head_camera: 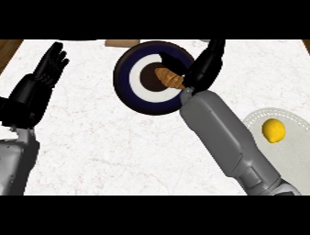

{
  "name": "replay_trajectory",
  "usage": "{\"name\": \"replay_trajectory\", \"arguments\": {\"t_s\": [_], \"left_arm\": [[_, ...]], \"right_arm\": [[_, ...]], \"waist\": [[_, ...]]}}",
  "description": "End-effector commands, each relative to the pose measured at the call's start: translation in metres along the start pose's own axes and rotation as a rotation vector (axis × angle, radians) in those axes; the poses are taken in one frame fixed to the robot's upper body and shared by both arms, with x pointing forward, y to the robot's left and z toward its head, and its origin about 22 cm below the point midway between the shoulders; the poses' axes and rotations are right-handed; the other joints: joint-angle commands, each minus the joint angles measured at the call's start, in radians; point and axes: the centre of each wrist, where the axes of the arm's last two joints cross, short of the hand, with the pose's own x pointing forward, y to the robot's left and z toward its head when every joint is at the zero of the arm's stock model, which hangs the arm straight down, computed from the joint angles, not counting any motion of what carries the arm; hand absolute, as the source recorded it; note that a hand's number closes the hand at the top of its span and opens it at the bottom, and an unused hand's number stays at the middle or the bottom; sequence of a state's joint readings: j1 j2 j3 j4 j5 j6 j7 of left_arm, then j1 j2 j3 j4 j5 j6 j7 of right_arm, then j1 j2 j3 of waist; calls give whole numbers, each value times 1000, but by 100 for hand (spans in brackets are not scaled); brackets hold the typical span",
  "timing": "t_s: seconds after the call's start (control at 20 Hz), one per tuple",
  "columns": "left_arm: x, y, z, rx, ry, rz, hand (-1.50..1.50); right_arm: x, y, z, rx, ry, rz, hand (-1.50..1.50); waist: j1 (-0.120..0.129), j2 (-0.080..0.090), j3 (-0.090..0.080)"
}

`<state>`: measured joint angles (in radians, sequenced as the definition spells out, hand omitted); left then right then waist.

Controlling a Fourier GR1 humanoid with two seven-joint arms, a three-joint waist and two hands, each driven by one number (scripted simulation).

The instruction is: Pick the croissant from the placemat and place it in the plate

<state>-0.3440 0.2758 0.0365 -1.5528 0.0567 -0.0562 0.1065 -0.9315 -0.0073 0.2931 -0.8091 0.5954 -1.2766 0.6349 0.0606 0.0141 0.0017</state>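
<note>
Right forearm runs diagonally from lower right up toward the plate (134,87), wrist at the plate's right rim. Right hand (207,64) sits over that rim, fingers straight and pointing up-away, held close together, not curled on anything. Croissant (170,78) lies in the plate, near the white centre ring, its right end just beside or touching the right hand; can't tell whether there's contact.

Left hand (46,73) is at the left of the view, well apart from the plate, fingers straight and up, slightly spread, holding nothing. Left forearm comes in from the lower-left corner, nearly vertical.

Placemat (300,156) is at the right, pale and oval, partly hidden under the right forearm. A lemon (274,130) lies on it. Counter (117,147) is white marble. A tan object (120,43) shows at the top edge, cut off; can't identify it.
</note>
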Motion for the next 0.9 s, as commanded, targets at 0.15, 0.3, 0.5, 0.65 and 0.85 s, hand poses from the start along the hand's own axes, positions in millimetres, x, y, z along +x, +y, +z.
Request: {"name": "replay_trajectory", "arguments": {"t_s": [0.15, 0.3, 0.5, 0.65, 0.85], "left_arm": [[-8, 20, 14, 45, 26, -24, 0], [10, 9, 9, 59, 17, -7, 0], [-5, 24, 25, 61, 23, -19, 0], [-4, 24, 19, 67, 31, -19, 0], [-7, -6, 22, 55, 9, -7, 0]], "right_arm": [[-38, -36, 45, -72, 30, -148, -150], [-52, -53, 59, -53, 5, -148, -150], [-82, -98, 79, -36, -5, -119, -150], [-87, -117, 68, -43, -26, -111, -150], [-94, -137, 76, -16, -21, -102, -150]], "waist": [[-54, -13, 0], [-57, -14, 0], [-62, -15, -1], [-64, -15, -1], [-63, -14, -1]]}}
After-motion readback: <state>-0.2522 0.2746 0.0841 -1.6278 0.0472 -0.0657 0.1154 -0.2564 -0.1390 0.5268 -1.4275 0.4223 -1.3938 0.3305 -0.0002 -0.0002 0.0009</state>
